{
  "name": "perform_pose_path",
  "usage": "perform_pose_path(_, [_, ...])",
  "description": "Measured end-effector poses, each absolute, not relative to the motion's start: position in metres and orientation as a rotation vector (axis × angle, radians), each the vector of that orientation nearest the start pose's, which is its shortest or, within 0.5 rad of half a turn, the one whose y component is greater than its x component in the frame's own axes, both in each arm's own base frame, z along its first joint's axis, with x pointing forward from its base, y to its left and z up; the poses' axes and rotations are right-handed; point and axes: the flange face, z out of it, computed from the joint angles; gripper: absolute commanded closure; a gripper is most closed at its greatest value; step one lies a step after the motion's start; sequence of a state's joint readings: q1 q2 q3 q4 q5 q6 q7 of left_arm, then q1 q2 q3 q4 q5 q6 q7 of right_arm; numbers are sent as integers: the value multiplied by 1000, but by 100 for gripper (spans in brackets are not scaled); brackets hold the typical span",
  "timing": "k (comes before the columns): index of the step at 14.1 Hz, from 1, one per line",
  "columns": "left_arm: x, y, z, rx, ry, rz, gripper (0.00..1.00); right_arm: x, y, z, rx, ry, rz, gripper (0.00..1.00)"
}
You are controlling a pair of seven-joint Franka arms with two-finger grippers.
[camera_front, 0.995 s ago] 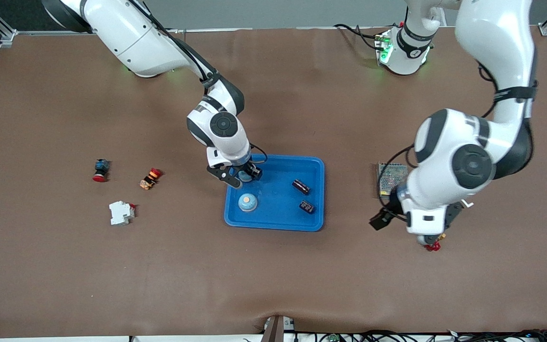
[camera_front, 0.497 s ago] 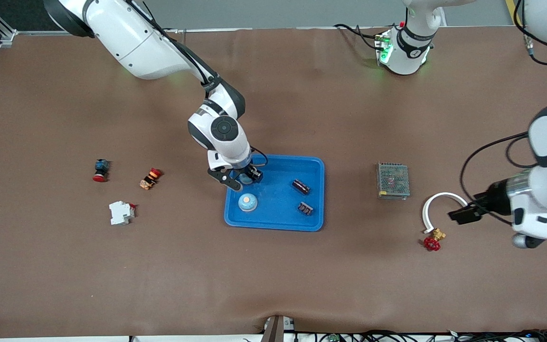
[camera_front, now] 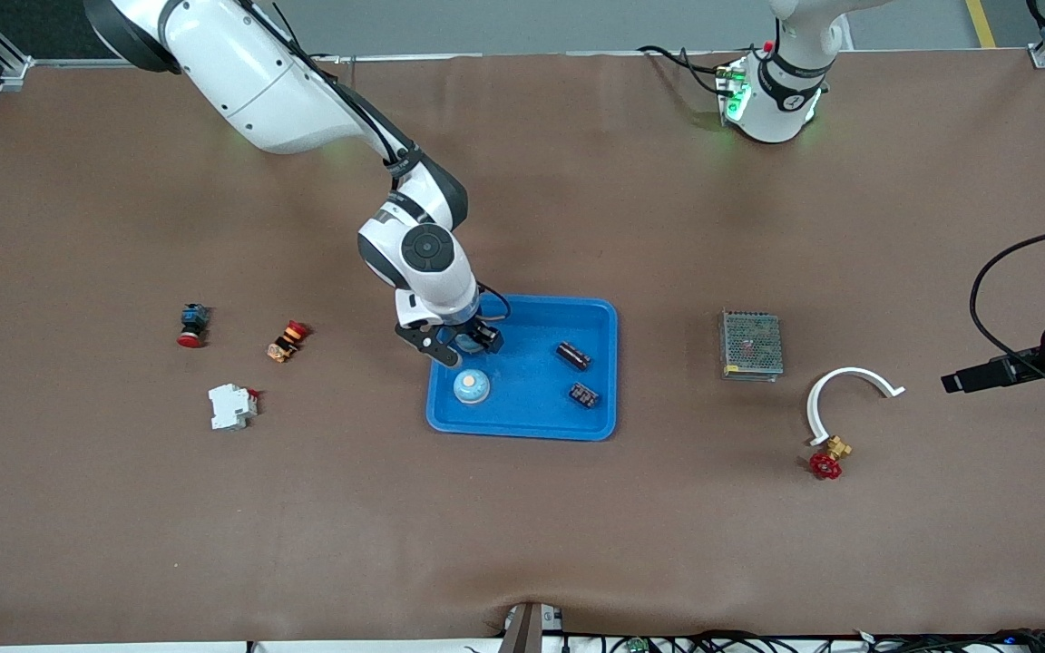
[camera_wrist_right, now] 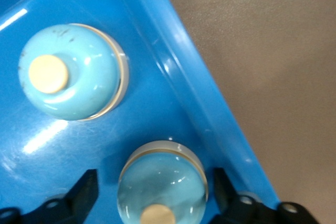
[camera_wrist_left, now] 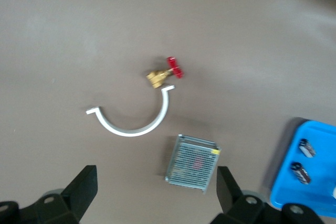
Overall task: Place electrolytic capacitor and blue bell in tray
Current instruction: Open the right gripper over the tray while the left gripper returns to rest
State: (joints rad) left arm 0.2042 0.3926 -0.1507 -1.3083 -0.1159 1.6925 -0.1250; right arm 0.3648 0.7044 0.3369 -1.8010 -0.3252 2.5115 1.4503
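The bright-blue tray [camera_front: 527,385] lies mid-table. In it are two blue bells and two dark electrolytic capacitors [camera_front: 574,355] [camera_front: 585,394]. One bell [camera_front: 471,387] sits free near the tray's rim on the right arm's side. The other bell [camera_wrist_right: 161,182] stands on the tray floor between the open fingers of my right gripper [camera_front: 462,345], with a gap on each side. My left gripper [camera_wrist_left: 156,184] is open and empty, high over the left arm's end of the table.
A metal mesh box [camera_front: 750,344], a white curved clamp [camera_front: 840,390] and a brass valve with a red handle [camera_front: 826,458] lie toward the left arm's end. A white breaker [camera_front: 232,406] and two push buttons [camera_front: 191,325] [camera_front: 288,340] lie toward the right arm's end.
The left arm has swung away from over the valve toward its end of the table, nearly out of the front view. The right gripper has stayed over the tray.
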Motion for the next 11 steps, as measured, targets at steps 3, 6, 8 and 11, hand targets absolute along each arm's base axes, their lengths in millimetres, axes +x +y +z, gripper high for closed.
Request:
perform_pose_path(3, [657, -28, 571, -3256, -145, -84, 0, 510, 417, 179, -2955, 856, -35, 0])
perform_pose_path(6, [646, -88, 584, -3176, -92, -123, 0, 511, 423, 185, -2979, 852, -31, 0])
perform_pose_path(8, [643, -103, 586, -3152, -109, -133, 0, 513, 432, 197, -3020, 851, -16, 0])
perform_pose_path(11, [643, -84, 593, -3145, -18, -151, 0, 519, 443, 223, -3037, 850, -25, 0])
